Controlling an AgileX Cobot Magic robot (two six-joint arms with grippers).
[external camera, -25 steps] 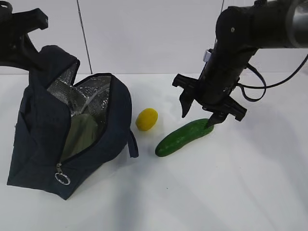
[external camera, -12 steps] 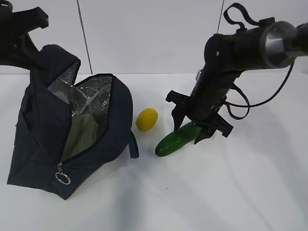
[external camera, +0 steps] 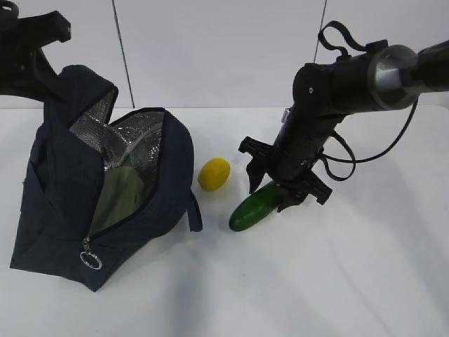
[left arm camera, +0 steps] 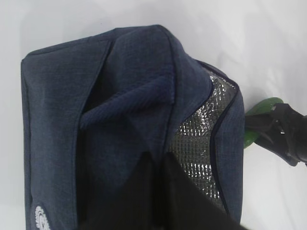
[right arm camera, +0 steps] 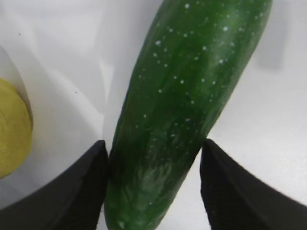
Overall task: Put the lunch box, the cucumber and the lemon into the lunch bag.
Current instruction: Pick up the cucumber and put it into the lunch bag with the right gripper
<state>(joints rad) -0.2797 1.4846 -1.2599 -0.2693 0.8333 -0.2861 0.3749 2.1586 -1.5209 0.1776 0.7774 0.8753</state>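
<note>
The white table [external camera: 365, 281] carries everything. At its left stands the lunch bag [external camera: 63, 210], dark navy, zipper undone and mouth gaping so the silver foil lining shows; its metal ring pull [external camera: 90, 260] hangs low at the front. Inside the opening lies the pale green lid of the lunch box [external camera: 116, 196]. The left fingers are out of clear view at the bag's upper rear edge, closed tight; whether they pinch the fabric cannot be told. The right gripper [external camera: 280, 191] is down over the cucumber [external camera: 254, 210], its fingers [right arm camera: 72, 191] spread apart on either side of the fruit's upper half, one touching it, the other just clear. The cucumber lies on the table right of the bag. The lemon [external camera: 213, 174] sits between bag and cucumber, apart from both.
</note>
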